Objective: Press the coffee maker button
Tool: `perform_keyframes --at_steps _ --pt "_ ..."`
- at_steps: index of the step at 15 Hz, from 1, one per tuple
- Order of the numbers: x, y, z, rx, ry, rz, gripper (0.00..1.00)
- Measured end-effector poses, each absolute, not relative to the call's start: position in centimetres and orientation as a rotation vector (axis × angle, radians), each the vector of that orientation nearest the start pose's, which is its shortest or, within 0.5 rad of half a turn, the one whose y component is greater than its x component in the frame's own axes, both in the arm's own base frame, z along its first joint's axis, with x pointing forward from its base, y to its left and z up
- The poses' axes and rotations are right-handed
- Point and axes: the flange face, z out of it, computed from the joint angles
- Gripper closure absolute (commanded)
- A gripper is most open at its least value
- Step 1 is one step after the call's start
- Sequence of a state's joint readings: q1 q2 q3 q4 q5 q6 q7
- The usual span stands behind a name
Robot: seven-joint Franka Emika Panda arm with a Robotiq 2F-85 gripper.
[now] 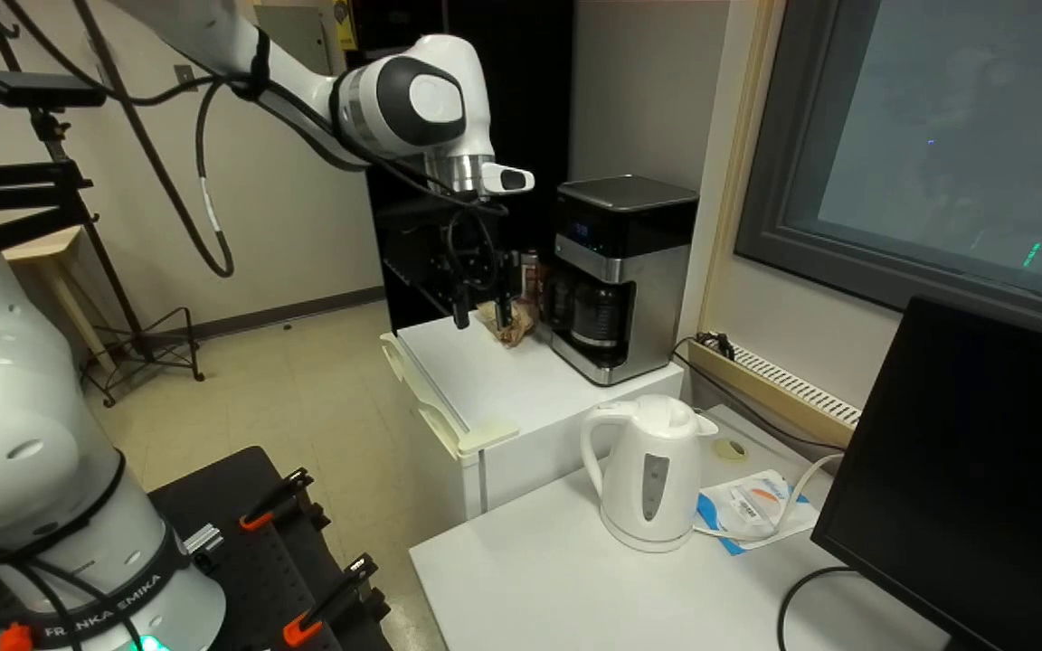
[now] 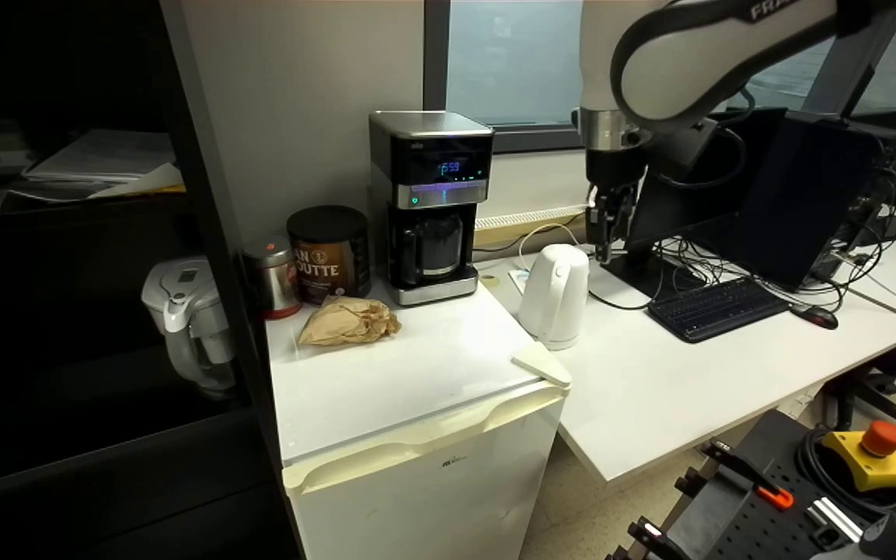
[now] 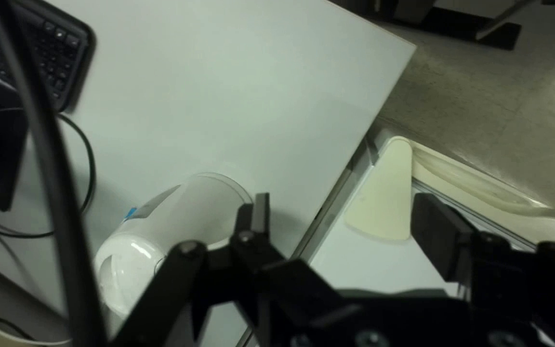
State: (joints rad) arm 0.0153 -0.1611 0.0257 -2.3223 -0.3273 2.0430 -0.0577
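Note:
The coffee maker point(image 1: 654, 303) is a black and silver boxy machine on the white mini fridge. It also shows in an exterior view point(image 2: 426, 167) with a lit blue clock display and a small green light point(image 2: 414, 201) on its silver band. Its dark carafe point(image 2: 440, 247) sits inside. My gripper point(image 1: 482, 318) is open and empty, pointing down, apart from the machine. It also shows in an exterior view point(image 2: 607, 253), in the air right of the coffee maker. In the wrist view the open fingers point(image 3: 340, 200) are over the fridge and desk edges; the coffee maker is out of view there.
The white kettle point(image 1: 657, 470) stands on the desk point(image 1: 521, 579) beside the fridge point(image 2: 386, 397). A crumpled paper bag point(image 2: 348, 320), a coffee can point(image 2: 329, 253) and a metal canister point(image 2: 273, 276) stand left of the machine. A monitor point(image 1: 982, 470) and keyboard point(image 2: 716, 307) are on the desk.

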Motion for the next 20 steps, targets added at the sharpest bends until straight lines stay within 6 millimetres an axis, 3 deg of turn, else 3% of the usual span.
perform_keyframes --at_steps 3,6,12,20 --pt "48.1 1.1 38.7 -3.486 -0.692 0.218 0.8" --pt "49.2 2.0 38.3 -3.566 -0.936 0.124 0.98" --pt "51.4 3.6 38.0 -3.652 -1.228 -0.373 0.99" --pt "52.4 3.6 37.8 -3.54 -1.159 -0.991 0.99"
